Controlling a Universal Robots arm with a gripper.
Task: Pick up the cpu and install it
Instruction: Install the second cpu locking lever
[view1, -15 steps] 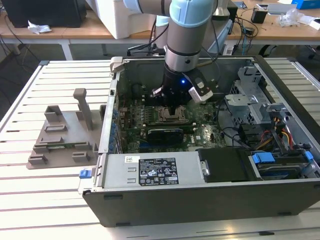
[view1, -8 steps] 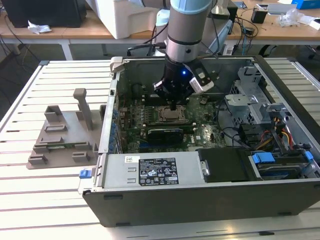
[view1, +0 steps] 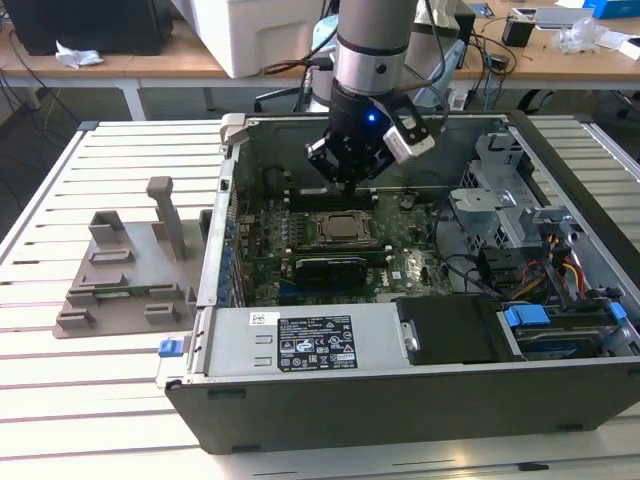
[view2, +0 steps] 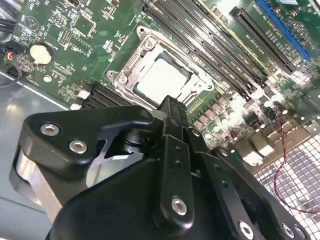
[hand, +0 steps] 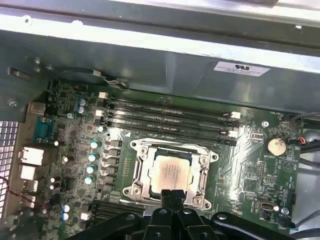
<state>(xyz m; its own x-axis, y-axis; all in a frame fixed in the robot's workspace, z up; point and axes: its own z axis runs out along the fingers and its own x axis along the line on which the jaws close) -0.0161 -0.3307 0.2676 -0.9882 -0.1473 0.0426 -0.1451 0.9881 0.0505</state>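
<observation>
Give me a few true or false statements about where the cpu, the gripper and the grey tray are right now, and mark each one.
1. The cpu lies in the socket frame on the motherboard. True.
2. The gripper grips the cpu. False: in both wrist views its fingertips are together with nothing between them, and the chip lies in the socket below them.
3. The grey plastic tray stands inside the computer case. False: it sits on the slatted table, outside the case, on the exterior view's left.
4. The arm reaches down into the open case over the motherboard. True.
5. The memory slots run along one side of the socket. True.
</observation>
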